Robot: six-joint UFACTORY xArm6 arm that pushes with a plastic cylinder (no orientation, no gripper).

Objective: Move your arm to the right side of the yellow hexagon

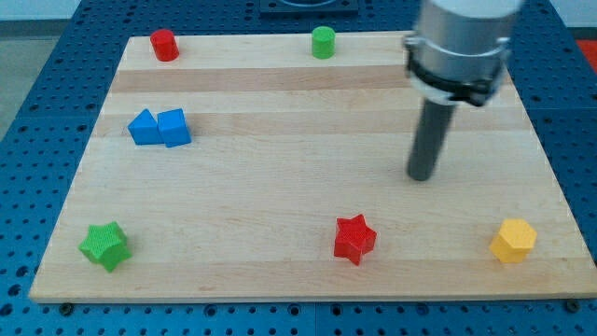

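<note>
The yellow hexagon (513, 240) lies near the board's bottom right corner. My tip (422, 176) is at the end of the dark rod, right of the board's middle. It stands up and to the left of the yellow hexagon, well apart from it, and up and to the right of the red star (354, 239). It touches no block.
A red cylinder (164, 45) and a green cylinder (323, 42) stand at the wooden board's (280, 121) top edge. A blue triangle (144, 128) and a blue cube (173, 127) touch at the left. A green star (104, 245) lies bottom left.
</note>
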